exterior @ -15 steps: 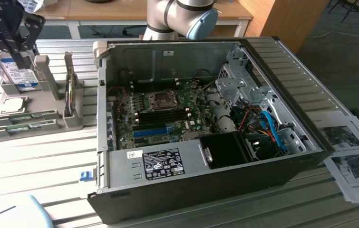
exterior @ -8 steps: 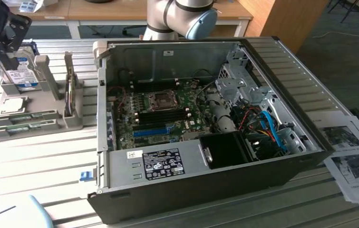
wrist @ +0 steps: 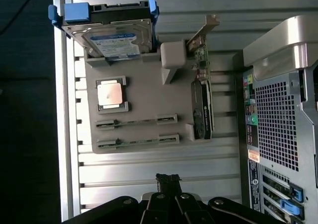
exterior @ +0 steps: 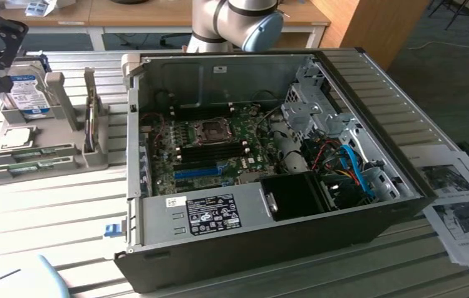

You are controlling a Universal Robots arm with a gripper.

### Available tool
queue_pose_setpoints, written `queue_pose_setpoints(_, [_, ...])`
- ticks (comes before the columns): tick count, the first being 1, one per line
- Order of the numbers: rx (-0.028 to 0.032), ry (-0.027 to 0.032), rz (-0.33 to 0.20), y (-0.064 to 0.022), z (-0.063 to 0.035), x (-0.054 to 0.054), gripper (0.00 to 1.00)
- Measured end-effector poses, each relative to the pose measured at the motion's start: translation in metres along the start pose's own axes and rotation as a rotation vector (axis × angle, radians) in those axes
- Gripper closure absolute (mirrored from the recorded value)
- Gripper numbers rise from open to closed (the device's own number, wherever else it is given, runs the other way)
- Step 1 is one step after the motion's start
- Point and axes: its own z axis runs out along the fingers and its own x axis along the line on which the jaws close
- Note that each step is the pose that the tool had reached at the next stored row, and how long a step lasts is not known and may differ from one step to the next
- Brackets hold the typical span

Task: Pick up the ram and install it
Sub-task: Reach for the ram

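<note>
The dark claw (wrist: 168, 180) is cut off by the frame edge at the exterior view's left. From the wrist only its tips show, pressed together with nothing between them. It hangs over the desk near a flat grey plastic holder (wrist: 149, 92), touching nothing. The ram, a long, narrow green circuit-board stick (wrist: 136, 120), stands on edge in a slot of that holder, so its label and chips cannot be made out. A second green stick (wrist: 137, 140) sits in the parallel slot just beside it. On the same holder are a square silver processor chip (wrist: 110, 93), a boxy silver hard drive with a blue-and-white label (wrist: 113, 39) and a dark expansion card (wrist: 202, 107) standing on edge. The open black-and-silver computer case (exterior: 259, 254) lies on its side next to the holder, its motherboard exposed but its slots too small to judge. All this rests on a ribbed silver metal desk (exterior: 52, 217). Printed sheets (exterior: 462, 205) are cropped at the exterior view's right. The grey arm (exterior: 230, 25) is cut off above. Behind stand further desks of light wood (exterior: 176, 15) on a dark blue-grey carpet floor (exterior: 458, 74).
</note>
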Motion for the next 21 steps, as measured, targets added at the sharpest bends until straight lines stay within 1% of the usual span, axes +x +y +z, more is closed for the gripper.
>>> queue_pose_setpoints(6, [0.0, 0.0003, 0.0, -0.0011, 0.0007, 0.014, 0.91])
queue_pose_setpoints(10, [0.0, 0.0008, 0.0, -0.0017, 0.0011, 0.021, 0.91])
queue_pose_setpoints(21, [0.0001, 0.001, 0.0, -0.0017, 0.0011, 0.022, 0.91])
